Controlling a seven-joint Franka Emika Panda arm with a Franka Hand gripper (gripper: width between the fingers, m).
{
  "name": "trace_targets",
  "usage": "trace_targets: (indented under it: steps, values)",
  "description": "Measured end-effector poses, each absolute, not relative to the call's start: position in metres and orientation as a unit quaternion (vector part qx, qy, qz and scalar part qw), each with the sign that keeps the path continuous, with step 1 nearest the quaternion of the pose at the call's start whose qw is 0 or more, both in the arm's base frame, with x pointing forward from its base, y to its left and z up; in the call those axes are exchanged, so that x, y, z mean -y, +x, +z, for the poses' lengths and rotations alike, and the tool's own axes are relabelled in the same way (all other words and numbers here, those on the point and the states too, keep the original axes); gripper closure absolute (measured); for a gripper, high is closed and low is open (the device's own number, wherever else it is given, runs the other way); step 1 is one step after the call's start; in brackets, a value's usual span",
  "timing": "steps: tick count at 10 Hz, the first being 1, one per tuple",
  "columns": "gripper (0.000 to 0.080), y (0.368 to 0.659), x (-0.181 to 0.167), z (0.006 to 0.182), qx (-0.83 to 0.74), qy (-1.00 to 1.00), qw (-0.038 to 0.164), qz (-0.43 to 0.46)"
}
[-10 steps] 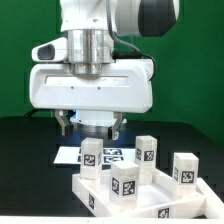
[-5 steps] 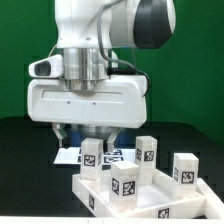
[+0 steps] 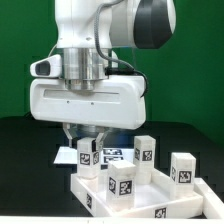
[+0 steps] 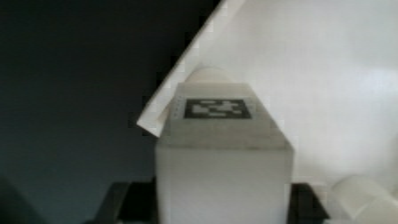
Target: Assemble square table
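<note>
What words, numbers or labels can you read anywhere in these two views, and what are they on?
No words, brand names or numbers can be read in either view.
The only signs are black-and-white square marker tags, patterns rather than text:
- on the leg under the gripper, its tag also seen in the wrist view
- on the three other legs
- on the tabletop rim
- on the marker board, partly hidden

Gripper (image 3: 88, 140) hanging low over the far-left leg (image 3: 88, 157), three more legs (image 3: 146, 152) upright close by inside the tabletop (image 3: 100, 190) rim, narrow gaps between, open dark table (image 3: 25, 165) toward the exterior view's left
</note>
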State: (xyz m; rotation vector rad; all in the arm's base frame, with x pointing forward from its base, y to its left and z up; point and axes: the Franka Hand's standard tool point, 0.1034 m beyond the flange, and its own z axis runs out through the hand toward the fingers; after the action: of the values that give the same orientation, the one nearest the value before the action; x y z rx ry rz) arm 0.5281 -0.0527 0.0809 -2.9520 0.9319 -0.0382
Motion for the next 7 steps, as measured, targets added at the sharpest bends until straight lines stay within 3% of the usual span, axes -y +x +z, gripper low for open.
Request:
trace_targets:
  steps: [5, 7]
  values:
    - [0.0515, 0.5356, 0.0576, 0.0790, -0.545, -0.838, 0.017, -0.013]
    - [0.0515, 0.5283, 0.0541, 0.0782, -0.706, -0.707, 0.036, -0.007]
